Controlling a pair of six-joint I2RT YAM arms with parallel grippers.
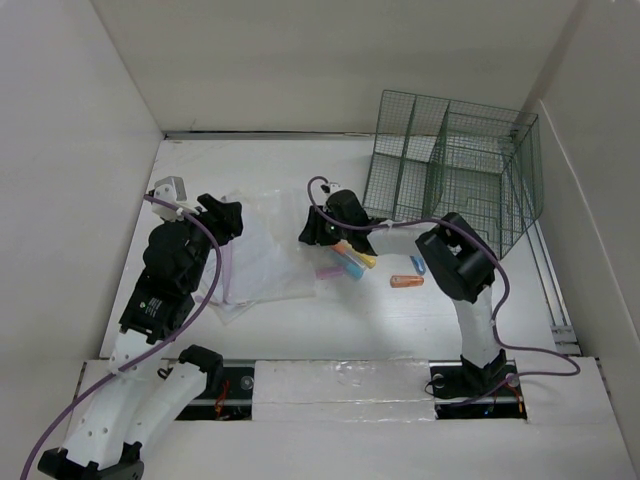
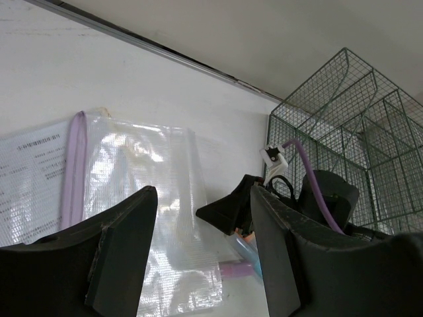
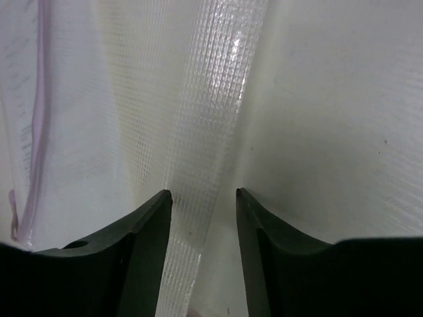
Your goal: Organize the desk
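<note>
The white desk (image 1: 300,320) holds a clear mesh zip pouch (image 1: 265,250) with printed papers inside. My left gripper (image 1: 225,215) is open and empty, high above the pouch's left part; the pouch (image 2: 145,172) shows between its fingers. My right gripper (image 1: 308,232) is open at the pouch's right edge, low over the desk. In the right wrist view the pouch's mesh edge (image 3: 205,99) lies between the open fingertips (image 3: 165,198), not pinched. A blue marker (image 1: 350,265), a yellow marker (image 1: 362,258) and a pink marker (image 1: 330,271) lie under the right wrist.
A dark green wire-mesh rack (image 1: 450,170) stands at the back right; it also shows in the left wrist view (image 2: 344,119). An orange marker (image 1: 407,282) and a small blue item (image 1: 417,265) lie near the right arm. White wall panels enclose the desk.
</note>
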